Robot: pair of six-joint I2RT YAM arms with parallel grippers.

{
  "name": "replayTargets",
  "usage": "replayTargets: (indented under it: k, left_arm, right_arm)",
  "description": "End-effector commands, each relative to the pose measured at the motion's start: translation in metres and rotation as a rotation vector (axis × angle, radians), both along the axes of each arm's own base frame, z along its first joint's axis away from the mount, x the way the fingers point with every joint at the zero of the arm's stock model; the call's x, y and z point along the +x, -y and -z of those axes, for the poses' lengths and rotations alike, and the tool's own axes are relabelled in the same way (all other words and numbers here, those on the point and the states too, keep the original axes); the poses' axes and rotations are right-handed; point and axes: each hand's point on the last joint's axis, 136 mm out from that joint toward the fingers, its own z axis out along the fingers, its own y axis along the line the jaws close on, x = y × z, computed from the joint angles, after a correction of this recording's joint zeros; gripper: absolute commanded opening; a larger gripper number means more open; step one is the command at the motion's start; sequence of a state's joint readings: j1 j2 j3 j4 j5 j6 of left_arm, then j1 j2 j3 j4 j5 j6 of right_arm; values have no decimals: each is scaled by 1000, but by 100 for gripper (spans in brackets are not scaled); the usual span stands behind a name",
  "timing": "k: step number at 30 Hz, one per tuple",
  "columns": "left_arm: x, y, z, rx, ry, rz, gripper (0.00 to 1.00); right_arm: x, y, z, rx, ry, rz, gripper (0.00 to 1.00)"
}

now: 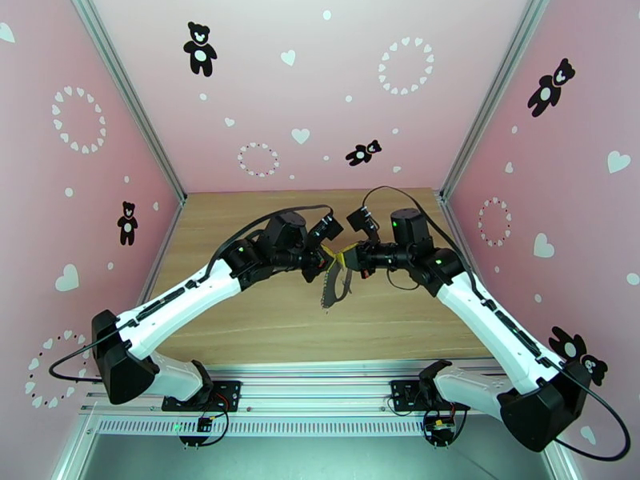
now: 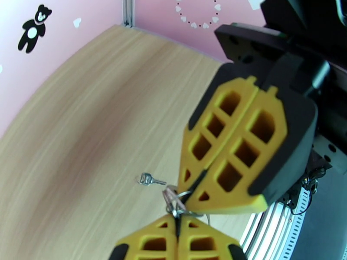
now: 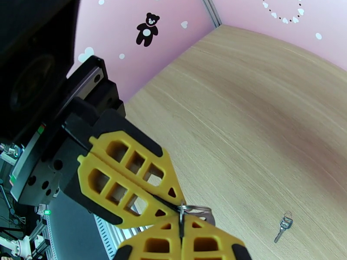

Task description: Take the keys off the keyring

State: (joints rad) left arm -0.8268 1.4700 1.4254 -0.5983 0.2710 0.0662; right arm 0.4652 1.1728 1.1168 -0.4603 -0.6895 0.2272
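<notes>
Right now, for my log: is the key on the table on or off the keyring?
Off. The key lies alone on the table, apart from the keyring pinched by the left gripper and right gripper.

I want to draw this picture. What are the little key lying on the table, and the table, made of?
The loose key looks like metal: it is silvery-grey and catches small bright glints. The table looks like pale wood with a matte finish, with fine grain lines running across it. It could also be a wood-look laminate; the look alone doesn't settle that.
</notes>
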Motion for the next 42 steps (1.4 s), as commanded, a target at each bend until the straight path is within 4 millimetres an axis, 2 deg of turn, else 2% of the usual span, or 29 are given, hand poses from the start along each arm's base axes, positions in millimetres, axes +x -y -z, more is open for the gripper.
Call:
replayTargets:
  k: [1, 8, 11, 15, 25, 28, 35, 39, 41, 42]
  left_arm:
    - [-5, 3, -11, -40, -69, -6, 1]
    - [-2, 2, -8, -32, -68, -23, 8]
    - [-1, 2, -11, -44, -61, -24, 19]
    - [-1, -2, -18, -62, -43, -43, 26]
    - [-16, -20, -47, -202, 96, -32, 40]
    - [-15, -27, -43, -225, 166, -41, 45]
    - [-17, -31, -30, -280, 331, 2, 46]
    - [-20, -26, -22, -310, 422, 51, 45]
    - [-24, -24, -29, -351, 477, 67, 44]
    - [-25, -24, -16, -345, 482, 68, 44]
  right_arm:
    - [-8, -7, -11, 46, 45, -57, 0]
    - [-9, -11, -11, 53, 47, -82, 0]
    - [-9, -11, -12, 50, 46, -86, 0]
    - [-7, -10, -11, 36, 26, -72, 0]
    - [-4, -5, -15, 7, -12, -66, 0]
    - [-3, -5, -18, 13, -20, -70, 0]
    - [-3, -6, -22, 33, -33, -90, 0]
    - [-1, -10, -25, 57, -56, -95, 0]
    - [1, -11, -26, 63, -67, -89, 0]
    - [1, -11, -28, 67, -71, -84, 0]
